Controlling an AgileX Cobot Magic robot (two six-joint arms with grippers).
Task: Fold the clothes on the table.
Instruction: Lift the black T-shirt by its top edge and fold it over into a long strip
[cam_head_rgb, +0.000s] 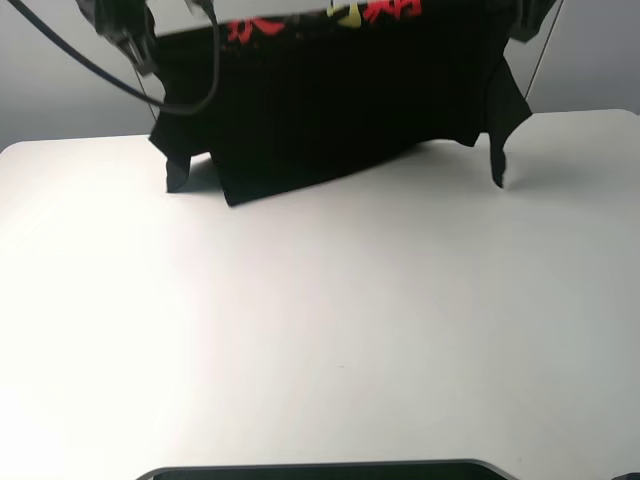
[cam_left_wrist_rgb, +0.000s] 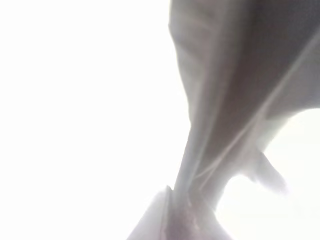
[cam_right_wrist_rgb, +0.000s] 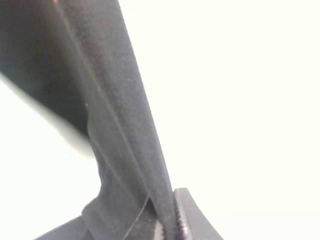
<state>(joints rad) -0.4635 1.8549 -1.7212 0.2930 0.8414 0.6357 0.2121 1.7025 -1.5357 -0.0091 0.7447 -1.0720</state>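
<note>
Red and yellow characters (cam_head_rgb: 392, 9) on the black T-shirt (cam_head_rgb: 330, 100), half out of frame, none legible.

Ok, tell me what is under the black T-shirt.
Beneath the held-up T-shirt only the white table shows. The shirt's lower fold hangs above the tabletop and hides whatever lies under or behind it.

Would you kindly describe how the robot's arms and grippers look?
Both arms show only as black parts at the high view's top. A thick black cable loops by the left arm. Dark grey right gripper; washed-out pale left gripper.
</note>
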